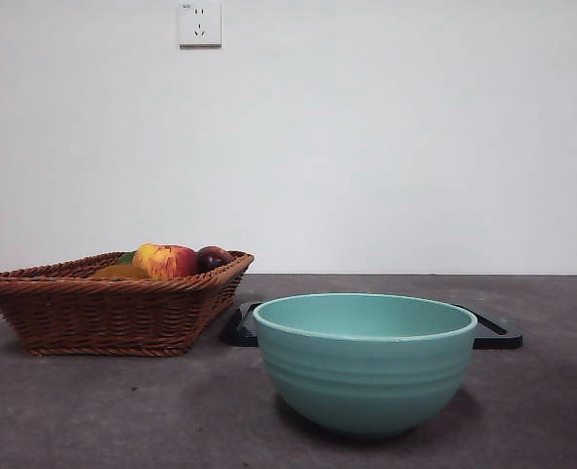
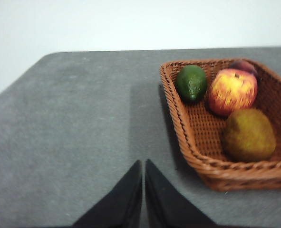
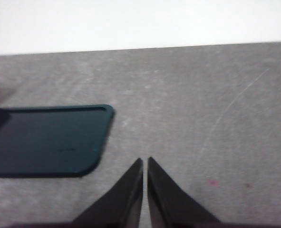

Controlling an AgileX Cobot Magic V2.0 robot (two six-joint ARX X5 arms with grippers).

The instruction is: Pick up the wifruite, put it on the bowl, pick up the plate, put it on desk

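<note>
Your left pincer (image 2: 143,164) and right pincer (image 3: 145,161) are closed, empty; kiwi (image 2: 248,135) lies in the basket (image 2: 197,154) beside the apple (image 2: 232,91)

We see front view low, level, near bowl (image 1: 364,360); left wrist shares basket (image 1: 112,311), right shares tray (image 3: 45,140).

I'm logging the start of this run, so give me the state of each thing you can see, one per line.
wifruite: lying in the basket, untouched
bowl: upright on the desk, seemingly empty
basket: holding the fruit
apple: in the basket
tray: flat on the desk
left gripper: shut, holding nothing
right gripper: shut, holding nothing
</note>
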